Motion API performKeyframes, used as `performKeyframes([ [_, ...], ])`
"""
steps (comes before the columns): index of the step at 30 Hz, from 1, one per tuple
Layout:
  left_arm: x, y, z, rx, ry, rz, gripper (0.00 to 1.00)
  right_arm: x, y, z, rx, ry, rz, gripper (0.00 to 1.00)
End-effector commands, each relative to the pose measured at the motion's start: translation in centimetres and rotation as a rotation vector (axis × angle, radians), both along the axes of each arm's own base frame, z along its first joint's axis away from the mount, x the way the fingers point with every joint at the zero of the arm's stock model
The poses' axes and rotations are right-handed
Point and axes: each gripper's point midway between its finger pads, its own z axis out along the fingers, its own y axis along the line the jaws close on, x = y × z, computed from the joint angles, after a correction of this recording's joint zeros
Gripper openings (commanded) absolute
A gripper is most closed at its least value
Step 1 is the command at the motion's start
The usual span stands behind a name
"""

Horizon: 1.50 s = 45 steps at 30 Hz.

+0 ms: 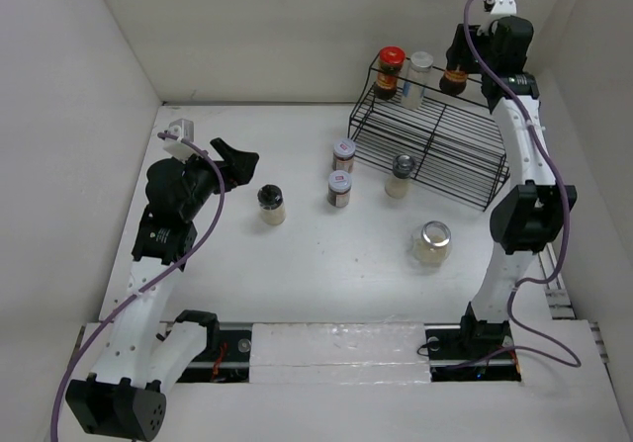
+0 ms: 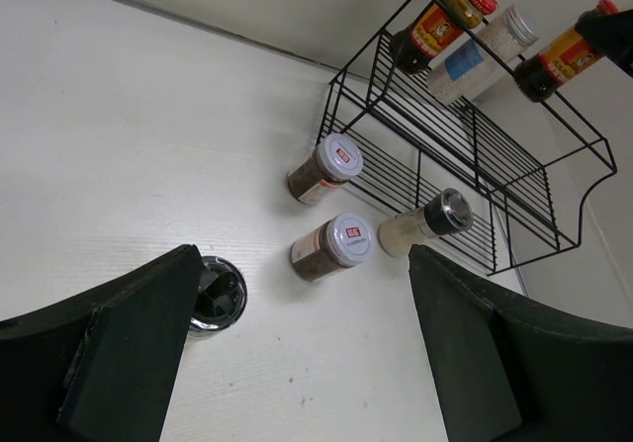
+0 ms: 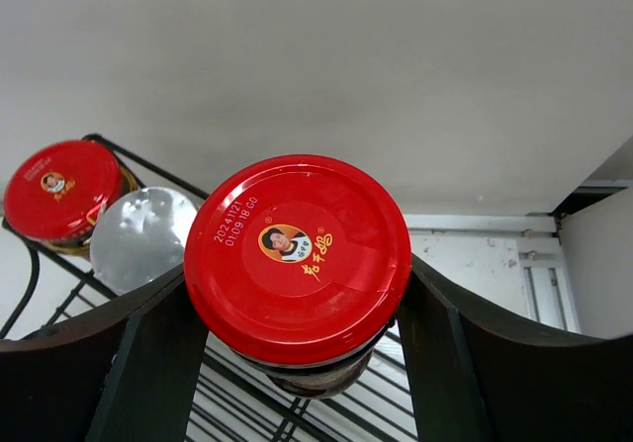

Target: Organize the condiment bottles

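Note:
My right gripper [image 3: 297,309] is shut on a red-lidded jar [image 3: 297,254] of dark contents, which is upright over the top shelf of the black wire rack [image 1: 435,140]. Beside it on that shelf stand a silver-lidded jar [image 1: 420,76] and another red-lidded jar [image 1: 393,70]. Two brown jars [image 1: 344,155] [image 1: 339,189] stand on the table left of the rack. A pale jar [image 1: 400,176] is at the rack's front edge. A black-lidded jar [image 1: 271,205] and a silver-lidded jar [image 1: 432,242] stand nearer. My left gripper [image 2: 307,363] hangs open above the table, with the black-lidded jar [image 2: 216,294] by its left finger.
White walls close the table in on the left, back and right. The rack fills the back right corner, and its lower shelf [image 2: 465,215] reaches toward the table's middle. The right arm [image 1: 519,215] rises along the right wall.

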Motion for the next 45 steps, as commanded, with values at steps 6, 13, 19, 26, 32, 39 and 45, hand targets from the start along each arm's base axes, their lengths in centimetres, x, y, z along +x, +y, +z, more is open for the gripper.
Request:
performKeyframes([
  [6, 0.0, 0.1, 2.2, 0.005, -0.073, -0.004, 0.82, -0.1, 1.5, 7.3, 0.004, -0.237, 0.069, 0.54],
  [13, 0.0, 0.1, 2.2, 0.005, -0.073, -0.004, 0.82, 1.0, 2.4, 3.5, 0.008, -0.172, 0.077, 0.59],
  [19, 0.0, 0.0, 1.9, 0.004, -0.073, -0.013, 0.82, 1.4, 2.4, 1.5, 0.010, -0.138, 0.077, 0.61],
  [26, -0.2, 0.0, 2.3, 0.003, -0.083, -0.013, 0.82, 1.8, 2.6, -1.6, 0.021, -0.098, 0.063, 0.69],
  [32, -0.2, 0.0, 2.3, 0.003, -0.083, -0.013, 0.82, 0.8, 2.8, -0.7, 0.019, -0.121, 0.050, 0.91],
  [39, -0.5, -0.2, 2.6, -0.008, -0.090, -0.023, 0.82, -1.2, 2.1, 2.3, 0.015, -0.170, 0.014, 0.97],
  [45, -0.8, -0.3, 2.6, -0.010, -0.098, -0.032, 0.82, -6.2, 1.0, 5.8, 0.023, -0.224, -0.090, 0.97],
])
